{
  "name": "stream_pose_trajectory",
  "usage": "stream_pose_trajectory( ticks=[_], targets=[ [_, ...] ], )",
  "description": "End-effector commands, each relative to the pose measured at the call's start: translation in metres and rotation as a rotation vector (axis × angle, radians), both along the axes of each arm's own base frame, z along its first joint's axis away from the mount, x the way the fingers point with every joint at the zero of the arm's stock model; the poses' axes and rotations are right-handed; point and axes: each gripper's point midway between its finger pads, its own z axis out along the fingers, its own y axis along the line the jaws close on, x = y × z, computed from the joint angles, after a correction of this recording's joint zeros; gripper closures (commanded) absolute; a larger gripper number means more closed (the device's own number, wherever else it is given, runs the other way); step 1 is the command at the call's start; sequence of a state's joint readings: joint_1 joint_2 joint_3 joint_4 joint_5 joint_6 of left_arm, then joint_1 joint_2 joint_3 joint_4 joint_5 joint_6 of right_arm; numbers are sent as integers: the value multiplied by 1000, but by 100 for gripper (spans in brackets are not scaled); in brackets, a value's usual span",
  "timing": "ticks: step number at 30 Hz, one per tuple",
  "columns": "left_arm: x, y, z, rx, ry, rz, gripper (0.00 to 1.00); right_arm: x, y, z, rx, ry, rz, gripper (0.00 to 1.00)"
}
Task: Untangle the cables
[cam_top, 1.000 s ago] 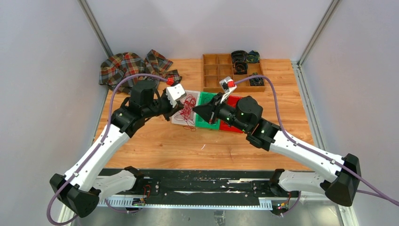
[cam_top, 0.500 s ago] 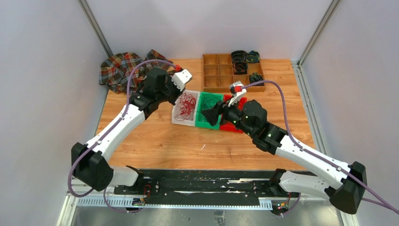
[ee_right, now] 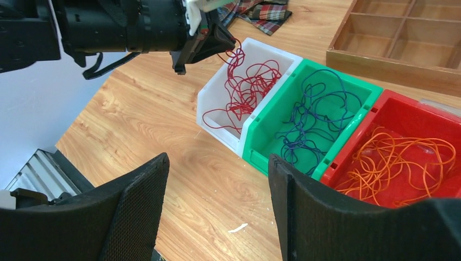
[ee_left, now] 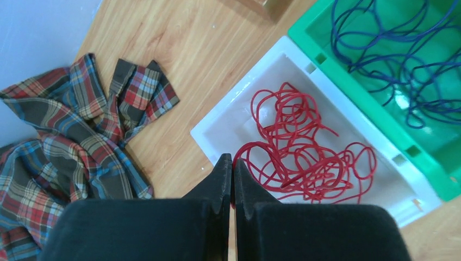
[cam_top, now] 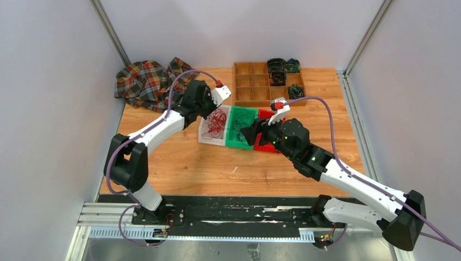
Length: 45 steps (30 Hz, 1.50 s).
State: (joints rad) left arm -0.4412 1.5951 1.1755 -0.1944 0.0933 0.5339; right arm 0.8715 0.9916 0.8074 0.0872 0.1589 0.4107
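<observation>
**Cables sit one colour per bin**

L gripper (ee_left: 232, 176) pinched shut on strand of red cable (ee_left: 296, 152), rest in white bin (ee_left: 228, 117). In green bin (ee_right: 272, 138): purple cable (ee_right: 307, 122). In red bin (ee_right: 413, 111): orange cable (ee_right: 397, 160). R gripper (ee_right: 217, 209) jaws apart, empty, near bins.

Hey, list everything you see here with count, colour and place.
thin red cable: one tangle, red, in white plastic bin
thin purple cable: one tangle, purple-blue, in green plastic bin
thin orange cable: one tangle, orange, in red plastic bin
plaid cloth: one, red-green, far left corner
wooden compartment tray: one, brown, behind bins
dark coils: several, black-green, tray's right cells
left hand: one, black, shut on red cable
right hand: one, black, open, before the bins
</observation>
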Motion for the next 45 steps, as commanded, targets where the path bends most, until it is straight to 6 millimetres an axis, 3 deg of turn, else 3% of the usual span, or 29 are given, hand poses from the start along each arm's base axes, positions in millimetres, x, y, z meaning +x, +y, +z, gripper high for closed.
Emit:
stream_pose_trajectory(
  ticks=[1, 4, 10, 12, 16, 19, 25, 29, 33, 37, 41, 45],
  targets=[
    [23, 7, -11, 88, -57, 2, 99, 7, -15, -6, -20, 11, -64, 33],
    [29, 10, -23, 127, -21, 20, 92, 9, -18, -8, -26, 20, -82, 28],
    [24, 5, -14, 129, 31, -16, 52, 14, -26, -8, -37, 29, -109, 22],
    [25, 6, -6, 137, 34, -6, 43, 15, -28, -6, -39, 27, -114, 22],
    [34, 16, 28, 133, 11, 66, 32, 16, -33, -2, -53, 23, -124, 21],
    [32, 21, 66, 52, 21, 90, 1, 16, -39, -2, -63, 21, -138, 21],
    [8, 45, 134, -131, -2, 148, 2, 19, -47, -10, -108, 32, -172, 20],
    [-10, 91, 148, -262, -27, 257, 2, 26, -76, -21, -200, 30, -300, 19],
    [-32, 138, 123, -358, -30, 352, 2, 33, -135, -32, -325, 3, -537, 18],
    [-51, 167, 74, -420, -10, 432, 2, 30, -221, -43, -477, -32, -947, 16],
    [-66, 174, 14, -468, -4, 483, 2, 22, -281, -67, -586, 6, -1179, 14],
    [-72, 174, -11, -538, -126, 494, 2, 12, -318, -102, -603, 86, -1327, 15]
  ],
)
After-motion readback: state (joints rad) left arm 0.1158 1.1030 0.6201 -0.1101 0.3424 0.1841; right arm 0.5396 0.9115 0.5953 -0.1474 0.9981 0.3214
